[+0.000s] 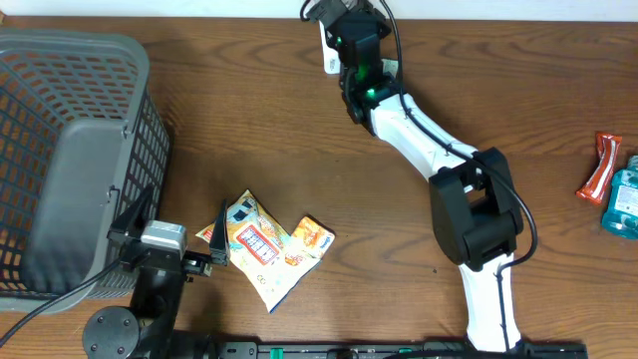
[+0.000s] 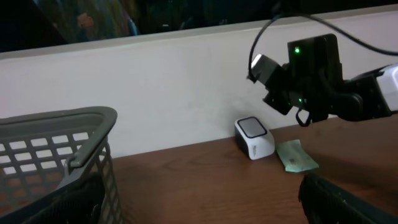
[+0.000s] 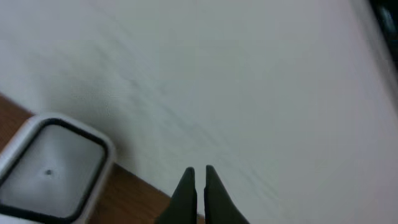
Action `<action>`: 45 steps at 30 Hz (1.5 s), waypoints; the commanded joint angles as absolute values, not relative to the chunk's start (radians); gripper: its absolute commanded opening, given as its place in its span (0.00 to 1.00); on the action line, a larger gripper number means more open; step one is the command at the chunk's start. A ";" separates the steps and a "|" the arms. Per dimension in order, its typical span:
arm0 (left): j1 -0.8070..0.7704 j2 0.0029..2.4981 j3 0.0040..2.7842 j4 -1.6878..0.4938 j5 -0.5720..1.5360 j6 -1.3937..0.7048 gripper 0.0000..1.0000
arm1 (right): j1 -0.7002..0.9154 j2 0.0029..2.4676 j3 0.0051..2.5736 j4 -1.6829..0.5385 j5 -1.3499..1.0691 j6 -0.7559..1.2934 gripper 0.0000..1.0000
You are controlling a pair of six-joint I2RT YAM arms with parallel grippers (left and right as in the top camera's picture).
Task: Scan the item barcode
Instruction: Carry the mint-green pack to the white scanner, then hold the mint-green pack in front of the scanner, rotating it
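Between scans, it seems. The left claw stands wide, high above the level of the snack packets on the near bench (likely next). Far off, the scanner has a green packet just to its right. The right claw hangs above, pinched closed and empty. Next: grip a packet and turn its barcode to the scanner.

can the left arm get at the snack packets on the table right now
Probably yes. The left tool is open and empty, well above the level of the snack packets, with nothing lying between them. It is not pointed at them, though, so it would likely have to turn and come down first.
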State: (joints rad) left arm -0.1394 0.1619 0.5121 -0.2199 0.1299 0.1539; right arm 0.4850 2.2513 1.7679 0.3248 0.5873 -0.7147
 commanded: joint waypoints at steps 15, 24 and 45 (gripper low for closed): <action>-0.142 0.160 0.521 -0.226 0.139 0.197 1.00 | 0.155 2.173 1.804 -0.406 -0.169 0.098 0.59; -0.142 0.160 0.506 -0.228 0.138 0.198 1.00 | 0.099 2.356 1.804 -0.273 -0.469 0.241 0.72; -0.142 0.160 0.506 -0.228 0.138 0.198 1.00 | 0.127 2.589 1.804 -0.146 -0.478 0.129 0.80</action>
State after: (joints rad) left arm -0.1394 0.1619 0.5117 -0.2291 0.1299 0.1844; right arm 0.1116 2.4771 1.8294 -0.1131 -0.4591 0.1768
